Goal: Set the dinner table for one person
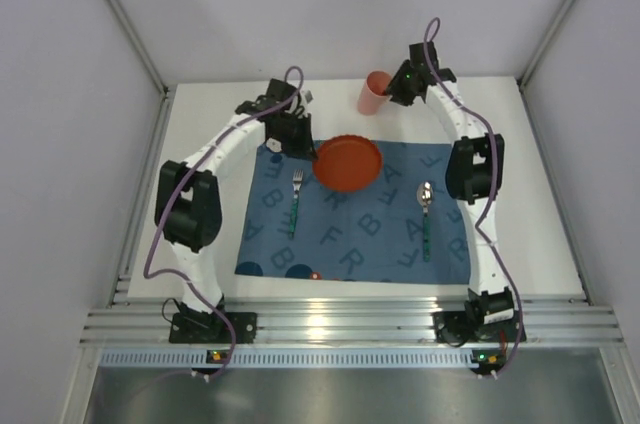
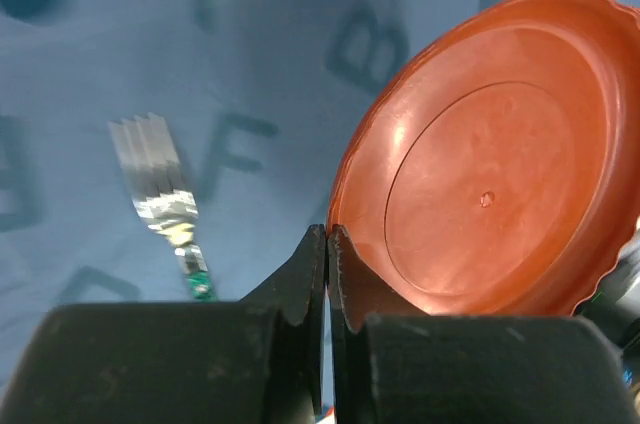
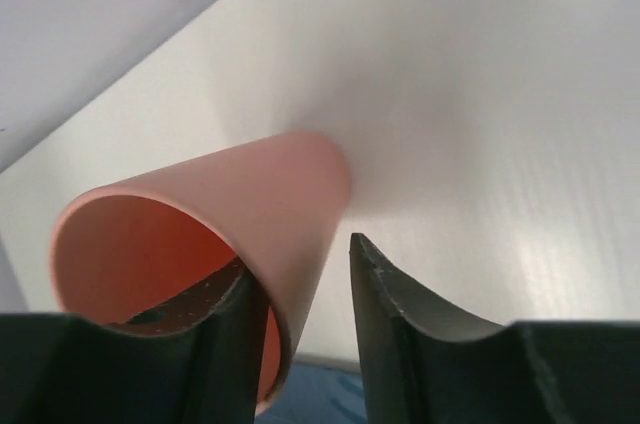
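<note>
On the white dinner table (image 1: 540,234) lies a blue letter-printed mat (image 1: 350,234). On it are a fork (image 1: 296,202) on the left, a spoon (image 1: 426,212) on the right, and an orange-red plate (image 1: 347,162) at its far edge. My left gripper (image 2: 328,232) is shut, pinching the left rim of the plate (image 2: 490,194); the fork (image 2: 160,189) lies just left of it. A pink cup (image 1: 374,94) stands beyond the mat. My right gripper (image 3: 298,256) is open and straddles the wall of the cup (image 3: 260,204): one finger inside, the other outside with a gap.
Grey walls with metal corner posts enclose the table on three sides. Both arm bases sit on the aluminium rail (image 1: 340,324) at the near edge. Bare tabletop (image 3: 480,124) stretches behind the cup.
</note>
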Tool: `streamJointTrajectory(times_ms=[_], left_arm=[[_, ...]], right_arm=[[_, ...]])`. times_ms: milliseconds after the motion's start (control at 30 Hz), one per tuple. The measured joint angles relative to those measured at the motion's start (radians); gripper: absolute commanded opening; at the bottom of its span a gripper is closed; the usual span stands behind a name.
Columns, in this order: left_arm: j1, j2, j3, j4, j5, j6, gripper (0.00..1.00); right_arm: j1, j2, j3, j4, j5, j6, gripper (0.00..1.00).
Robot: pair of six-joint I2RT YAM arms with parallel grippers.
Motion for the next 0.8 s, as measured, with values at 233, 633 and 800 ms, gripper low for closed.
streamJointTrajectory(times_ms=[233, 633, 800], left_arm=[[-0.114, 0.135, -0.001, -0.084, 0.016, 0.084, 0.0], [-0.164, 0.18, -0.009, -0.105, -0.042, 0.134, 0.47], [-0.182, 0.167, -0.063, -0.086, -0.057, 0.121, 0.98]], right_arm=[[-0.023, 0.0, 0.002, -0.093, 0.059, -0.04, 0.0], [-0.023, -0.148, -0.134, -0.15, 0.092, -0.112, 0.0], [-0.023, -0.419, -0.348, -0.18, 0.132, -0.18, 0.0]])
